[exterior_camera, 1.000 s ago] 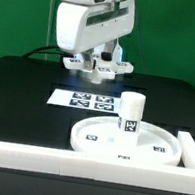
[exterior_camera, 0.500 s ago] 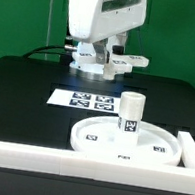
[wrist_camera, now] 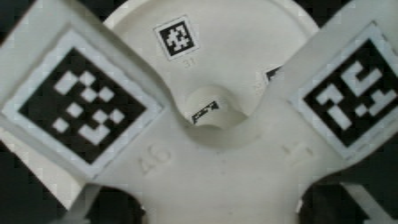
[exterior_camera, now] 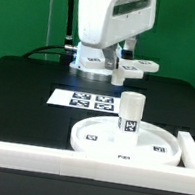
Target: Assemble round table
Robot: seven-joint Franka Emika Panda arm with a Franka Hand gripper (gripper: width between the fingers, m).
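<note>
Front wall sits right against the disc. The post stands upright on the disc, with the marker board behind it on the counter. Further back and well above, the fingers are pinching the cross-shaped piece and are mostly hidden. Its tagged arms fill the wrist view

Parts count: one round disc, one cylindrical post, one cross-shaped piece. Fixtures count: one marker board, one white border wall.
</note>
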